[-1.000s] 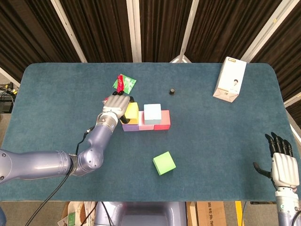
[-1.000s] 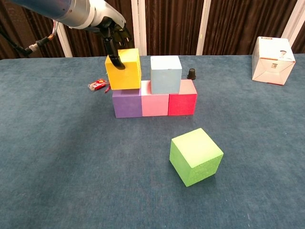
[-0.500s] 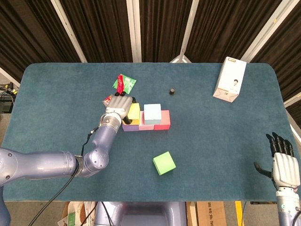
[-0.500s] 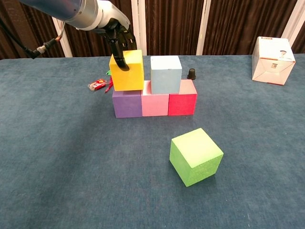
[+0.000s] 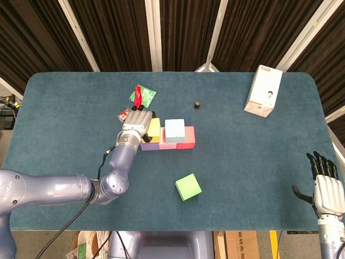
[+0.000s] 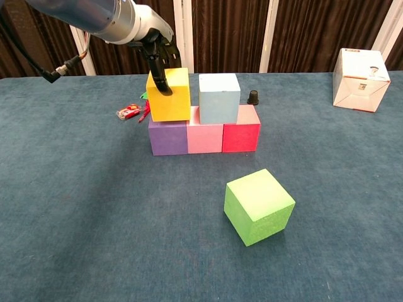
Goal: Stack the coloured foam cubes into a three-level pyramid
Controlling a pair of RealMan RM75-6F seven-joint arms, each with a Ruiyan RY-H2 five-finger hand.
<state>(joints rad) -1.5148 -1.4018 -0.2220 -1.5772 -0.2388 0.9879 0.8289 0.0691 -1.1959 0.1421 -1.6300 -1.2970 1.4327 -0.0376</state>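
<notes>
From the head view, the blue table (image 5: 64, 118) carries a row of three cubes near its middle, running left to right: a purple cube (image 5: 149, 145), a pink cube (image 5: 167, 144) and a red cube (image 5: 186, 137), touching side by side. On top sit a yellow cube (image 5: 154, 129) at the left and a light blue cube (image 5: 174, 130) to its right. The left hand (image 5: 135, 121) is clamped on the yellow cube from its left side, fingers over the top. A green cube (image 5: 188, 186) lies alone nearer the robot, turned at an angle to the row. The right hand (image 5: 325, 189) hovers at the near right edge, fingers apart and pointing away, holding nothing. Farther back are a small black knob (image 5: 198, 103), a white carton (image 5: 263, 90) at the far right, a green and red packet (image 5: 142, 95) and a small red wrapper (image 5: 124, 114).

From the chest view, the yellow cube (image 6: 168, 94) rests on the purple cube (image 6: 168, 136), its right edge overlapping the pink cube (image 6: 204, 131) and close beside the light blue cube (image 6: 219, 97), which straddles the pink cube and red cube (image 6: 240, 133). The left hand (image 6: 157, 53) grips the yellow cube from above, a dark finger down its front face. The cubes have no long axis; the row's faces square to the camera, while the green cube (image 6: 259, 206) shows a corner toward it. The right hand is out of this view.
</notes>
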